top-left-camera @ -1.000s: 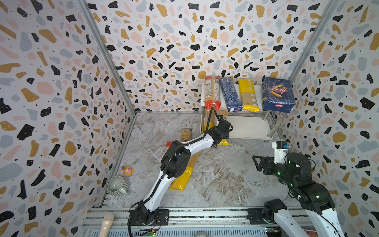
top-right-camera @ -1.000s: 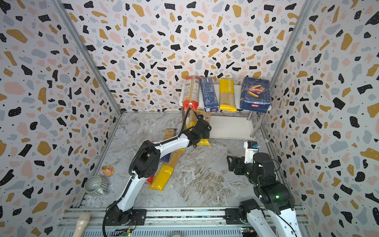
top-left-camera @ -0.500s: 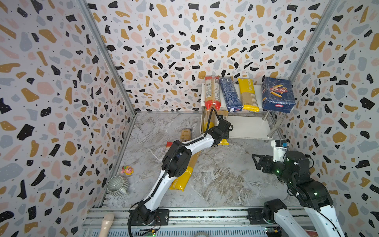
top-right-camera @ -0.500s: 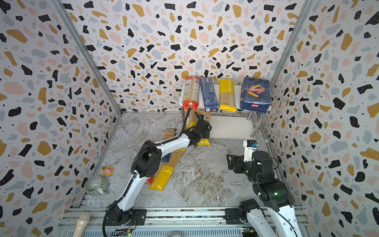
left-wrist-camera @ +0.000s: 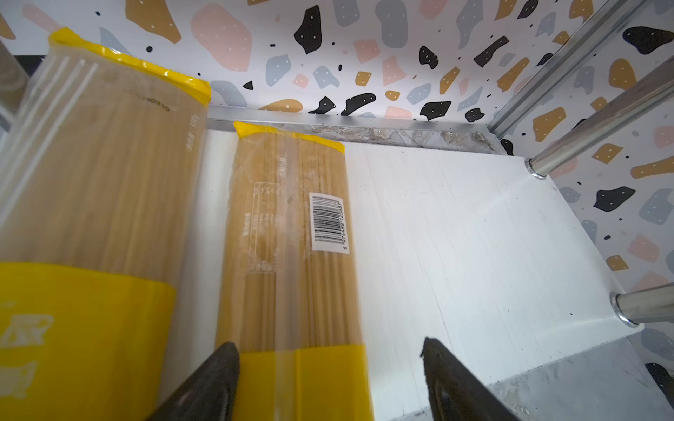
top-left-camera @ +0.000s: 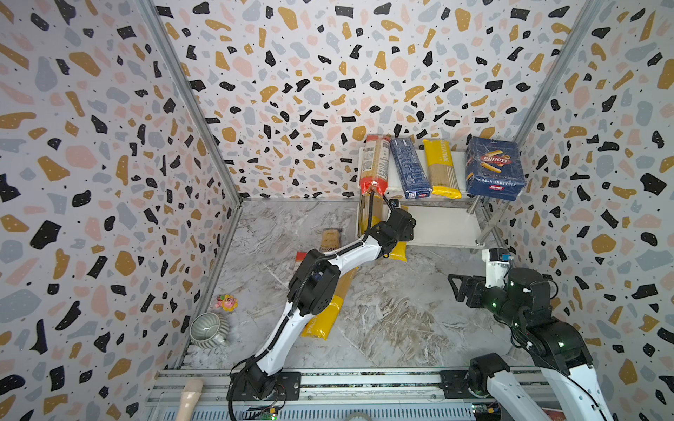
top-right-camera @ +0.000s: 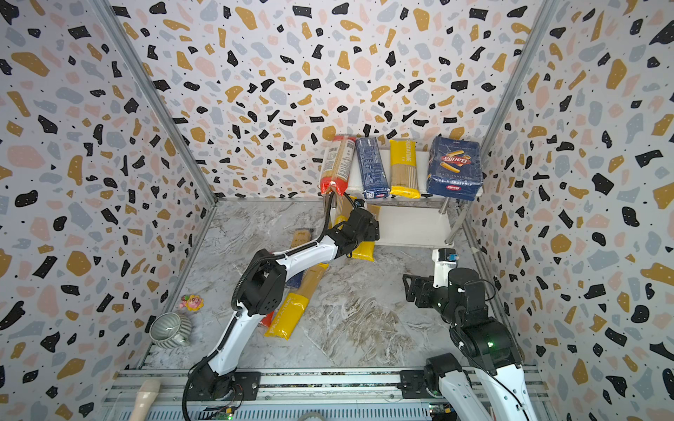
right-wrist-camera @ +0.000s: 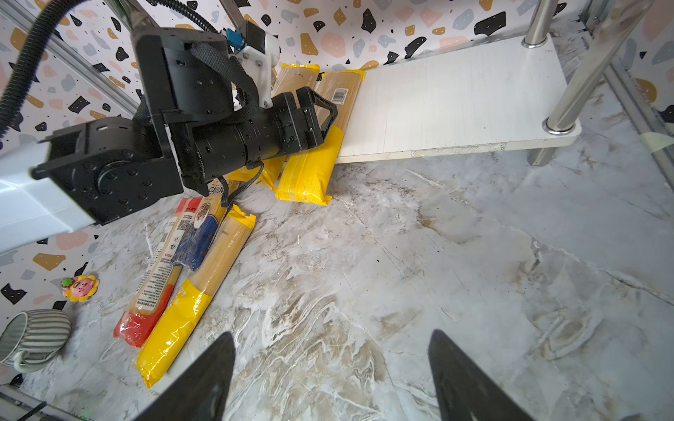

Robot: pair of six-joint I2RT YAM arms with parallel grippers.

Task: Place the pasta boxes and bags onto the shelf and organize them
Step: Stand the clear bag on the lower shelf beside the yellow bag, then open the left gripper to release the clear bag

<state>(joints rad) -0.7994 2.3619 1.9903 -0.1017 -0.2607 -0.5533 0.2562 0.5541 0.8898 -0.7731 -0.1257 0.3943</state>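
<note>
While spread astride a shelved bag [left-wrist-camera: 291,237], the left end effector [left-wrist-camera: 327,342] seemingly squeezes beside a neighbouring bag [left-wrist-camera: 95,182].

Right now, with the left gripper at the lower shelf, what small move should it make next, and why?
Probably draw the left gripper straight back, clear of the yellow bag: its jaws stand open either side of the bag's near end, and the bag lies flat on the shelf's lower board beside another bag.

Yellow-ended bag [left-wrist-camera: 295,255] lying on shelf [left-wrist-camera: 474,237] lower board, end overhanging
</note>
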